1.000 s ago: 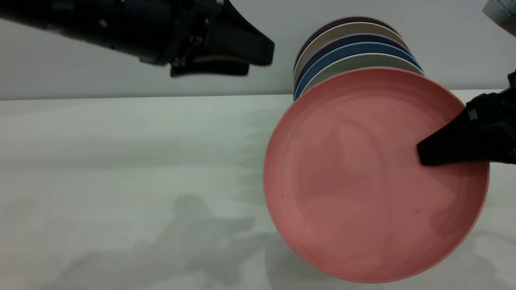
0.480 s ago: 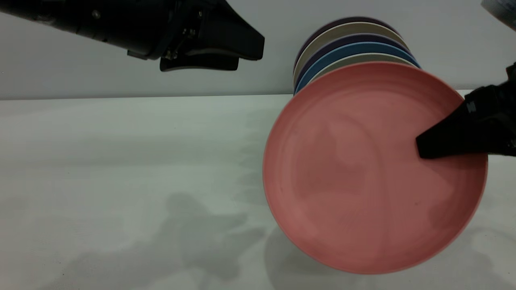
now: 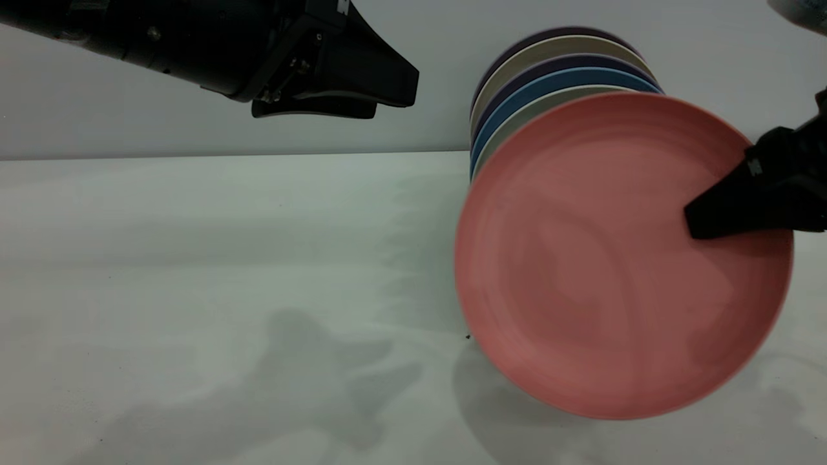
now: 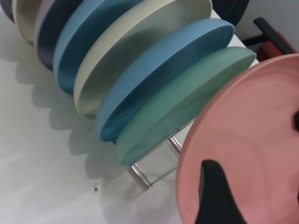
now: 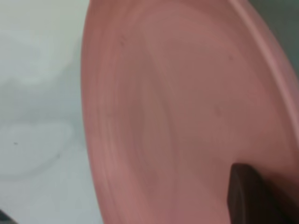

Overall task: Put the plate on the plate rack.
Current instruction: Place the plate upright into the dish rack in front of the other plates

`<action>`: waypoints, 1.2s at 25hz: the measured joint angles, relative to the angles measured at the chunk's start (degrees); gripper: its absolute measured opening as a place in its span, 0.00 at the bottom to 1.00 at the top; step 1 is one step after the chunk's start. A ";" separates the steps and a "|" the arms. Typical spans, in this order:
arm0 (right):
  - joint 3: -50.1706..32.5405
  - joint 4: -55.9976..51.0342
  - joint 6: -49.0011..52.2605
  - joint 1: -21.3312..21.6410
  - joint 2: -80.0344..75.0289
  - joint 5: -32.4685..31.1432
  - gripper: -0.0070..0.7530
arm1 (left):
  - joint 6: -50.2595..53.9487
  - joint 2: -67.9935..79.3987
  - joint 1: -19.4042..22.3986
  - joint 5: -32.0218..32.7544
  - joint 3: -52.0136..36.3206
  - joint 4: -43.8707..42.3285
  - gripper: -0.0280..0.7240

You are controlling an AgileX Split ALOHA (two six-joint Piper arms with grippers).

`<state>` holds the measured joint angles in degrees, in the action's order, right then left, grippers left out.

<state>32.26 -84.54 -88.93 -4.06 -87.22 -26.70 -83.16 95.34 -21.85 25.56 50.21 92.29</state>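
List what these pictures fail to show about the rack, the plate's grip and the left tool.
- Rack: only a few wires show in the left wrist view; the plates cover the rest. In the exterior view the pink plate hides it entirely.
- Free slot: not visible in any view.
- Right tool: one finger lies on the plate's face; the other is behind the plate.
- Left tool: raised at upper left of the exterior view; finger gap cannot be made out.

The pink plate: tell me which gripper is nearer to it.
Right. The right gripper is clamped on the pink plate at its right rim, holding it upright clear of the table. The left gripper hangs apart, up and to its left.
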 joint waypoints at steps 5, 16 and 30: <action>0.22 2.80 0.13 0.00 0.00 2.77 0.13 | -0.54 -0.10 0.00 -3.39 0.00 -0.22 0.64; 5.94 36.06 10.16 -5.25 6.71 1.03 0.13 | -0.87 -0.10 0.00 -6.50 0.00 -1.06 0.64; 9.40 64.03 21.35 -12.05 12.61 8.30 0.13 | -0.93 -0.10 0.00 -7.10 0.00 -1.06 0.64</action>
<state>41.65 -20.51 -67.58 -16.11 -74.61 -18.41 -84.10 95.24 -21.85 18.46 50.21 91.23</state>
